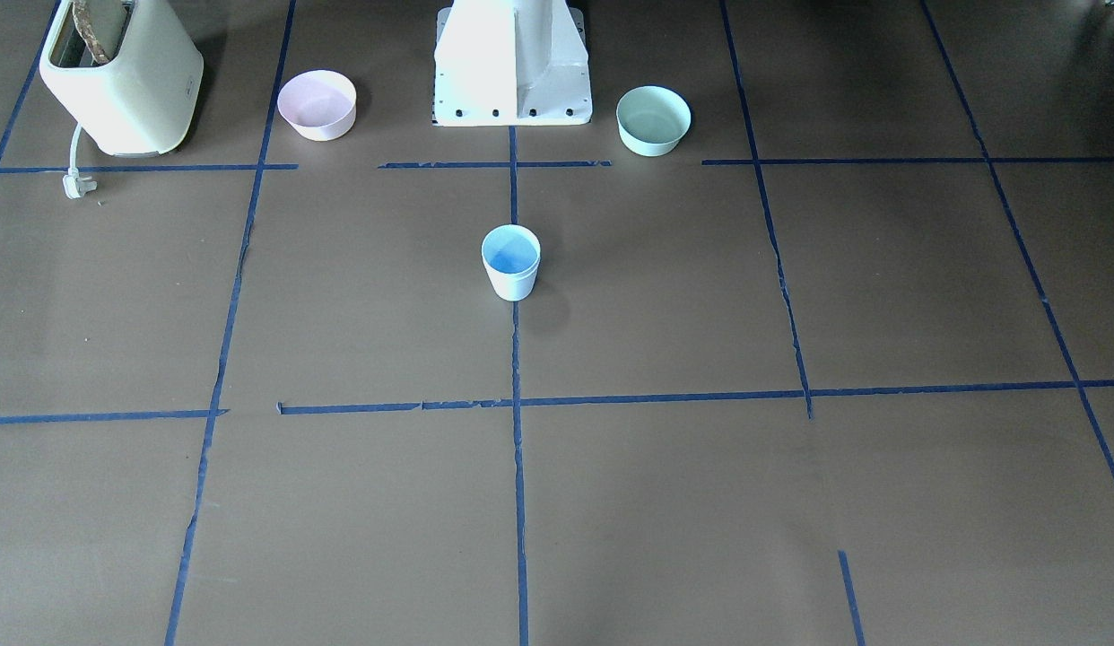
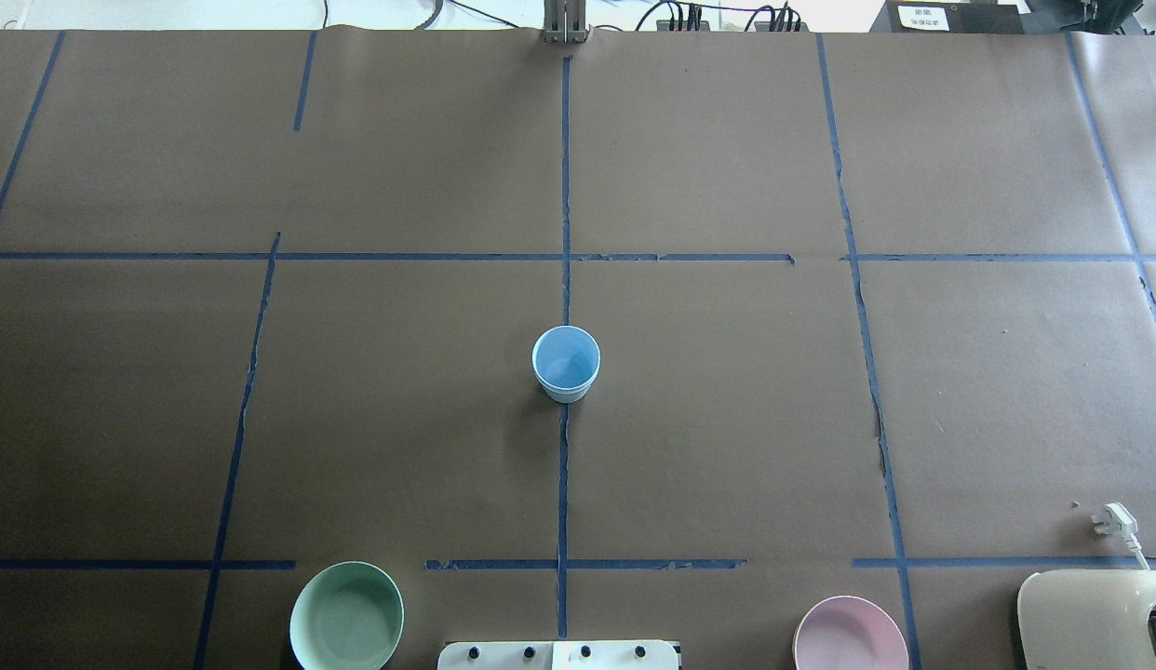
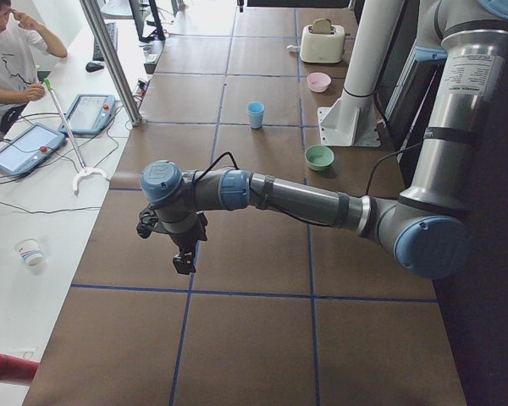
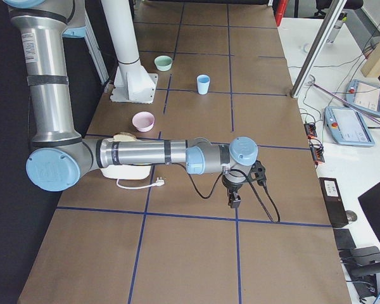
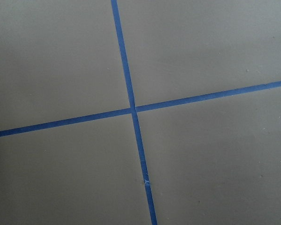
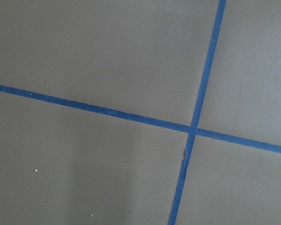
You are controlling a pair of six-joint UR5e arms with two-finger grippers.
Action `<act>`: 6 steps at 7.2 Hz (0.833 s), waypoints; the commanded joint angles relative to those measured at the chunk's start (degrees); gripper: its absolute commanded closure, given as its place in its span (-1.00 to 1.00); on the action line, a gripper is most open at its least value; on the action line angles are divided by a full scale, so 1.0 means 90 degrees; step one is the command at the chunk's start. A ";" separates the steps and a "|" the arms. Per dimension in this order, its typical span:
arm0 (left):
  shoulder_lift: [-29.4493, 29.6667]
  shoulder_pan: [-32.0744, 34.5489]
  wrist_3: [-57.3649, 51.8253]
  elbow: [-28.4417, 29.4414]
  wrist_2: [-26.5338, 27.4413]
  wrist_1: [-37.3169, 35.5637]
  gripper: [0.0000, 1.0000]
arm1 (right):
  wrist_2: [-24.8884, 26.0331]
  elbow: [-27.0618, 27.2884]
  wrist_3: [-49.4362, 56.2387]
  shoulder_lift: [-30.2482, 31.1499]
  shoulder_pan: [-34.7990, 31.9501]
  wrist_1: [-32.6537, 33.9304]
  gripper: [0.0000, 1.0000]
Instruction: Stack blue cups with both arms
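One pale-blue cup (image 1: 510, 260) stands upright on the centre tape line, mid-table; it also shows in the overhead view (image 2: 566, 363) and both side views (image 3: 255, 114) (image 4: 203, 83). I see only this one cup shape; I cannot tell whether a second cup is nested inside it. The left gripper (image 3: 184, 264) hangs over the table's left end, far from the cup. The right gripper (image 4: 233, 201) hangs over the right end, also far from it. Both show only in side views, so I cannot tell if they are open or shut. The wrist views show only brown table and blue tape.
A pink bowl (image 1: 317, 105) and a mint-green bowl (image 1: 653, 119) stand either side of the white pedestal (image 1: 512, 63). A cream toaster (image 1: 117, 76) with its plug (image 1: 75, 184) sits at the robot's right. An operator (image 3: 4, 59) sits beyond the far edge.
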State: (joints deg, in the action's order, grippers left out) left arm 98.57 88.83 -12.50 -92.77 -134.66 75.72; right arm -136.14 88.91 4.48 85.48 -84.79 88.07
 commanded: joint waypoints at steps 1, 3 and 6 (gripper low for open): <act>-0.0093 -0.0007 0.0002 -0.0083 0.0001 0.0229 -1.00 | 0.0000 -0.0006 -0.0009 0.0024 0.0007 0.0000 -1.00; -0.0093 -0.0007 0.0002 -0.0083 0.0050 0.0200 -1.00 | -0.0010 -0.0006 -0.0010 0.0024 0.0007 0.0000 -1.00; -0.0093 -0.0017 0.0002 -0.0102 0.0069 0.0180 -1.00 | -0.0010 -0.0006 -0.0019 0.0024 0.0007 0.0000 -1.00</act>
State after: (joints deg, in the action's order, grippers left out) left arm 97.68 88.70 -12.44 -93.23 -134.04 77.43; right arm -136.16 88.82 4.34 85.69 -84.73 88.07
